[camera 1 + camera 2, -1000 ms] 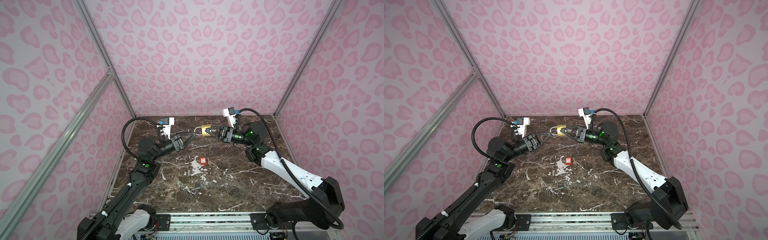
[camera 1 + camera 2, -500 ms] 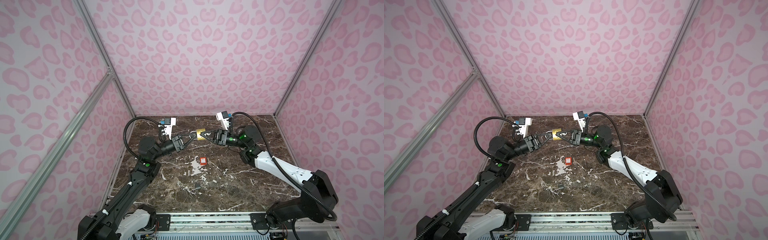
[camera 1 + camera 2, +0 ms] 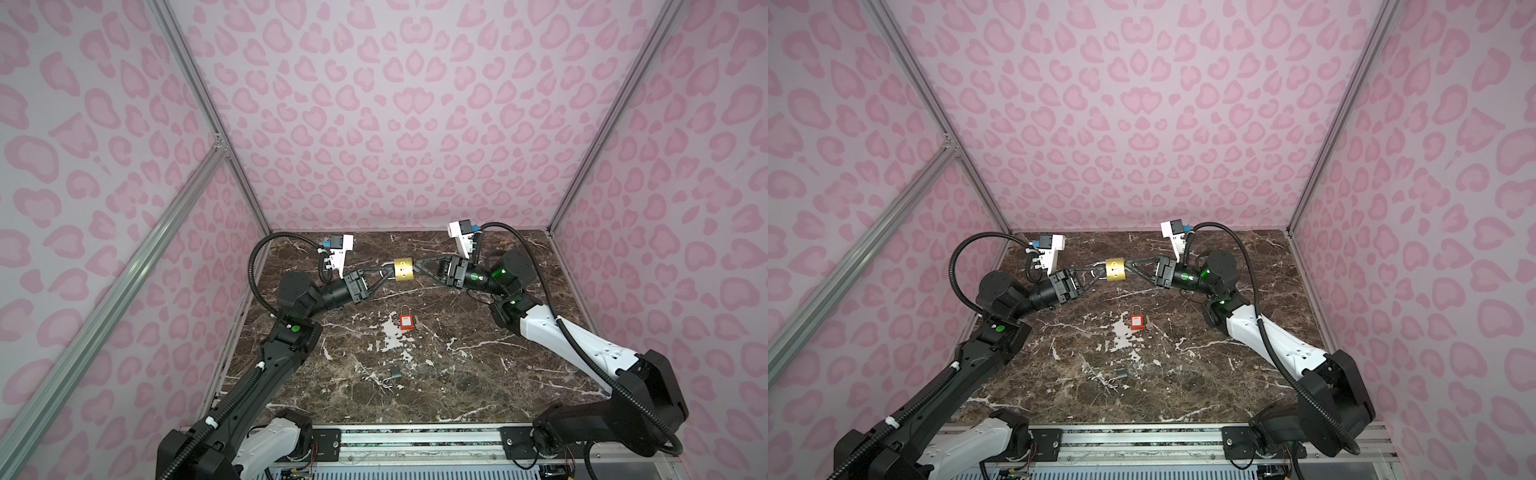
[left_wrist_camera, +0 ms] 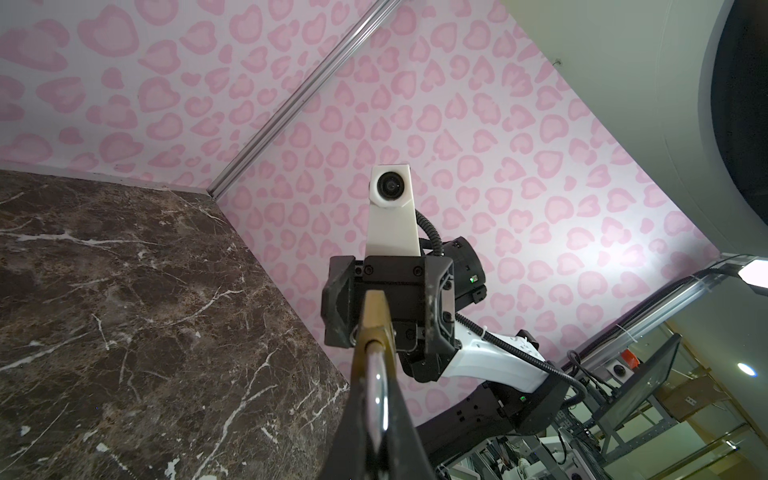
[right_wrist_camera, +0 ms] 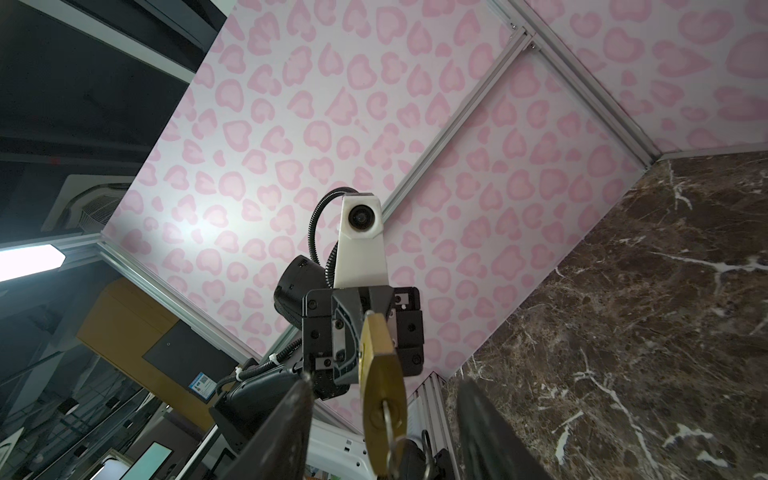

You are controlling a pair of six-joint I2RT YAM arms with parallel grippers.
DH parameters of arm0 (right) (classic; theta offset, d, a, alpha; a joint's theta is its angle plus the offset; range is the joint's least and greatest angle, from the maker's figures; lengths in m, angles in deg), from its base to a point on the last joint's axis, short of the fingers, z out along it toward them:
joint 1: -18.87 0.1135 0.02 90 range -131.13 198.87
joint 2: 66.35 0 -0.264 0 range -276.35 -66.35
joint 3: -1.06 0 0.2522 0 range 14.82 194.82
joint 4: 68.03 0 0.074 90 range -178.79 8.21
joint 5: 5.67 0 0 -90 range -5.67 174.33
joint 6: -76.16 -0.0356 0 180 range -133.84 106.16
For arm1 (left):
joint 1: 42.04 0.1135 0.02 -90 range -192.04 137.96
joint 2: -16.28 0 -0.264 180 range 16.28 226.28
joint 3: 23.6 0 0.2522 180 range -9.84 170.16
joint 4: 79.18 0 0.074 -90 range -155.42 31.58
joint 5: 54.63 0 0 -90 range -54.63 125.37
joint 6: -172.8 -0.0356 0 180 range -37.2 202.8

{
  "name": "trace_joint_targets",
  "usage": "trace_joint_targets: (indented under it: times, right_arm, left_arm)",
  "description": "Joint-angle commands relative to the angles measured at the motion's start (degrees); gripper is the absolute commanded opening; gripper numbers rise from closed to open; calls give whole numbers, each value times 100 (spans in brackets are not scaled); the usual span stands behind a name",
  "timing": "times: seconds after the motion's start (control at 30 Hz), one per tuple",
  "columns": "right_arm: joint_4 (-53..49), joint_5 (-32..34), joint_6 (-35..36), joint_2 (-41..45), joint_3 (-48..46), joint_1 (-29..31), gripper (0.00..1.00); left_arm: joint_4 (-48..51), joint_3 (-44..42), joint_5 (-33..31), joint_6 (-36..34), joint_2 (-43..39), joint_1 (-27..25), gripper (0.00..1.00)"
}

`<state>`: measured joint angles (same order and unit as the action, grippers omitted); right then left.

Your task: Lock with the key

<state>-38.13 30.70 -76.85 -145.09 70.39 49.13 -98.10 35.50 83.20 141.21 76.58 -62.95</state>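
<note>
Left arm (image 3: 286,345) comes up from the front-left base, elbow bent, forearm reaching rightward and toward the back. The left gripper (image 3: 385,274) is about level, fingers pressed together on the steel shackle (image 3: 387,271) of the brass padlock (image 3: 403,269). The lock is held clear of the marble table (image 3: 457,374), over its back-centre part, in both top views. Right arm (image 3: 573,336) mirrors this, up from the front-right base with the wrist turned leftward, so the right gripper (image 3: 417,266) sits nose-to-nose with the left one. Its fingers stand spread, one either side of the lock body with a gap each side (clearest in the right wrist view), and they grip nothing. Room: left wall (image 3: 83,208) and right wall (image 3: 685,208) are well apart from both grippers. The back wall (image 3: 395,166) is near behind the lock, not touching, and there is bare marble beneath it. A red padlock (image 3: 406,322) lies flat near table centre, frontward of the held one. A small dark item (image 3: 395,372) with a wire loop lies further toward the front (kind not readable). The brass padlock's long axis is roughly level, running left–right. Its shackle end points to the left gripper and its keyway end to the right gripper. The key (image 5: 387,415) is seated in the keyway, with a ring hanging from it.
</note>
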Motion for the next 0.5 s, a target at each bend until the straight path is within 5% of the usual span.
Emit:
trace_joint_targets:
  times: [0.0,0.47]
  right_arm:
    - [-339,-85,374,95,-41,-74,55]
    - [-755,-321,649,184,125,-178,28]
  left_arm:
    - [-304,72,78,-10,-18,25,4]
    - [-283,33,93,12,-35,24,4]
